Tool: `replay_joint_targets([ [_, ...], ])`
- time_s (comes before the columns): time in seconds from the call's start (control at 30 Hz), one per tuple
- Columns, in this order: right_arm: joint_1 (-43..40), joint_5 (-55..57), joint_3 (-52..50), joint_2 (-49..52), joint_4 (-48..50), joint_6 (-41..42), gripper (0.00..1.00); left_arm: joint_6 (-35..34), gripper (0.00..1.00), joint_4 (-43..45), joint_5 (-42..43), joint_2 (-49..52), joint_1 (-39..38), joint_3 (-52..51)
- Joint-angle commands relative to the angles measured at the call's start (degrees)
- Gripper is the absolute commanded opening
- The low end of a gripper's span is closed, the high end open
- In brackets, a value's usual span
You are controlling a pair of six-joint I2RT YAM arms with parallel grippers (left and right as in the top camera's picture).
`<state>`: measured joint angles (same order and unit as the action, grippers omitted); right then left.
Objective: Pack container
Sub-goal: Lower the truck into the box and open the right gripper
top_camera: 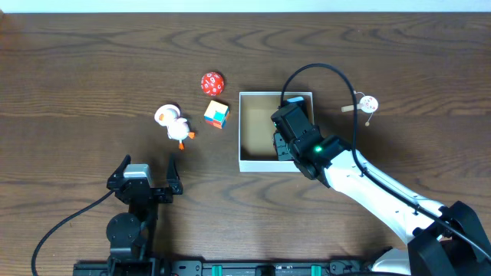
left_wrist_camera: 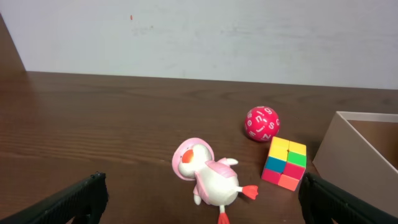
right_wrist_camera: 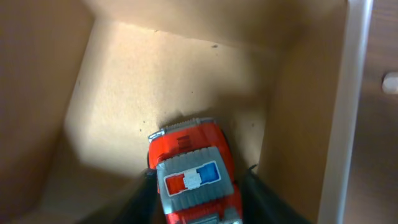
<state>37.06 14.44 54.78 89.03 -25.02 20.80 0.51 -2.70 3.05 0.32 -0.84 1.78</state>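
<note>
The container [top_camera: 241,130] is a square white-walled box with a tan inside, at the table's middle. It also shows in the left wrist view [left_wrist_camera: 348,140] and the right wrist view [right_wrist_camera: 351,93]. My right gripper [top_camera: 285,147] reaches down into its right half. Its fingers [right_wrist_camera: 196,202] are closing on the sides of a red toy car [right_wrist_camera: 193,168] with a grey roof, low over the box floor. My left gripper [top_camera: 148,170] is open and empty near the front edge, with a white duck toy [left_wrist_camera: 208,177] lying ahead of it.
The duck [top_camera: 178,126], a red ball [top_camera: 212,82] and a multicoloured cube [top_camera: 216,114] lie left of the container. The ball [left_wrist_camera: 261,123] and the cube [left_wrist_camera: 285,163] also show in the left wrist view. A small white toy [top_camera: 367,104] lies right of the box.
</note>
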Motion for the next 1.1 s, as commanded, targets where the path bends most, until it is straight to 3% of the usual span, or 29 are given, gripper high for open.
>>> replay_joint_targets([
  [0.0, 0.5, 0.7, 1.3, 0.0, 0.1, -10.4, 0.27, 1.0, 0.98, -0.9, 0.0, -0.1, 0.3, -1.6],
  [0.1, 0.5, 0.7, 1.3, 0.0, 0.2, -15.5, 0.01, 1.0, 0.98, -0.9, 0.0, -0.1, 0.3, -1.6],
  [0.27, 0.5, 0.4, 1.3, 0.0, 0.5, -17.8, 0.01, 1.0, 0.98, -0.9, 0.0, -0.1, 0.3, -1.6],
  [0.6, 0.5, -5.7, 1.2, 0.2, 3.6, -34.2, 0.01, 1.0, 0.98, -0.9, 0.0, -0.1, 0.3, -1.6],
  [1.07, 0.3, -6.3, 1.2, 4.9, 6.3, -36.3, 0.01, 1.0, 0.98, -0.9, 0.0, -0.1, 0.3, -1.6],
])
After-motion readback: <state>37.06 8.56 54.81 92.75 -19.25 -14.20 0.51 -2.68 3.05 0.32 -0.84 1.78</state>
